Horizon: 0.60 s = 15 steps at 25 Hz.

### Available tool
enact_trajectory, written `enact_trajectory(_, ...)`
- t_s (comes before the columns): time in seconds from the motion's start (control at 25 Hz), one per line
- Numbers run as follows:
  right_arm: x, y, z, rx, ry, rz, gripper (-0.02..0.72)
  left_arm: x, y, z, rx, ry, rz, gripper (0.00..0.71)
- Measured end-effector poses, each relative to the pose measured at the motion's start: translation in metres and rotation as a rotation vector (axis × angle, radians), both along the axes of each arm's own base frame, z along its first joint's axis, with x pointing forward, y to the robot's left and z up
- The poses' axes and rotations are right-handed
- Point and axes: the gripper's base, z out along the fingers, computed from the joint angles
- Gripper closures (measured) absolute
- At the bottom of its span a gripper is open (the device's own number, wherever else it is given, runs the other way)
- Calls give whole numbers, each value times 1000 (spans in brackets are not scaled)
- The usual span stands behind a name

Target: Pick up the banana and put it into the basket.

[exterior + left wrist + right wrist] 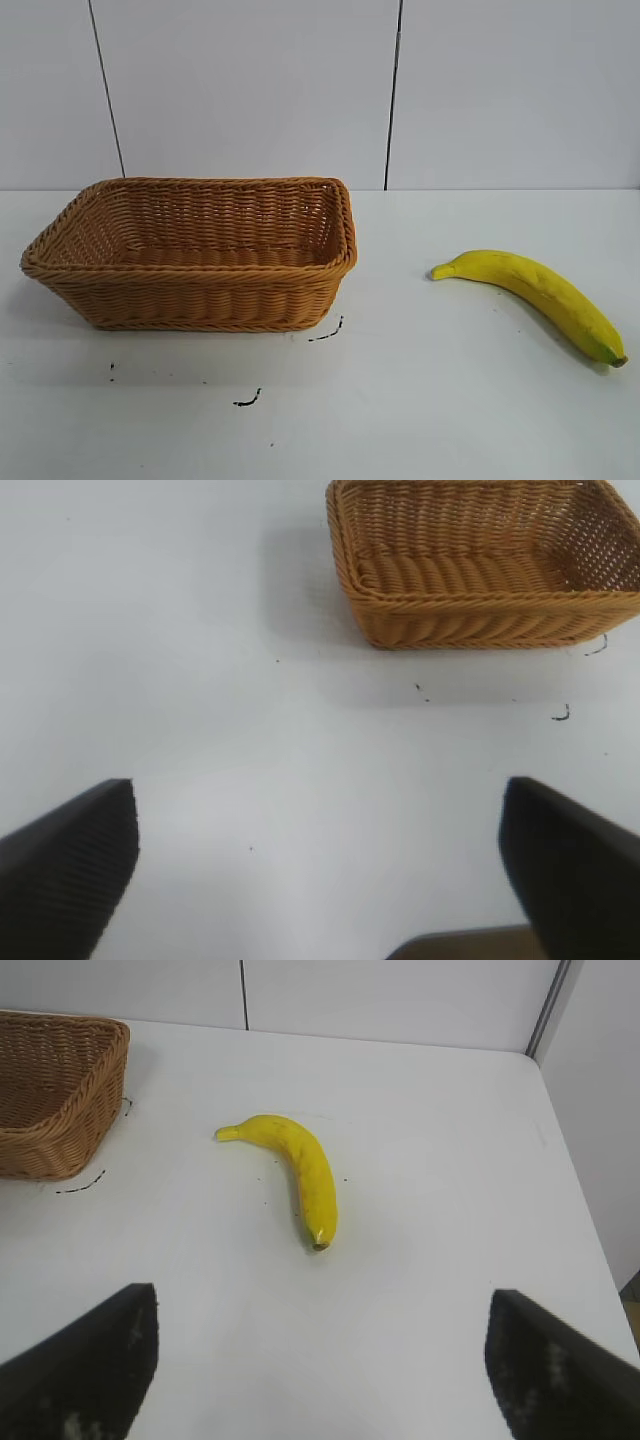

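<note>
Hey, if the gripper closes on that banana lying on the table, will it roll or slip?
The banana lies flat on its curved side, so it probably pivots rather than rolls. Its smooth, glossy skin may slip. It tapers toward both ends, so a mid-body grasp looks safest.

Bare bench [400, 400] lies all round the banana [535, 295], open to approach from every side (basket [195, 255] well apart); the basket's mouth is unobstructed.
</note>
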Motion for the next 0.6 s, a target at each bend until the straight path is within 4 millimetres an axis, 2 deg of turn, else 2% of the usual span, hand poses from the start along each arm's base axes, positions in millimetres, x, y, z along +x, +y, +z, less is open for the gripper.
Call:
enact_trajectory(0.48, 0, 0, 0, 0, 0, 0, 71, 0, 0, 0, 0, 0, 0, 15)
enact_trajectory(0.6, 6, 0, 6, 1, 27, 0, 71, 0, 0, 0, 0, 0, 0, 15)
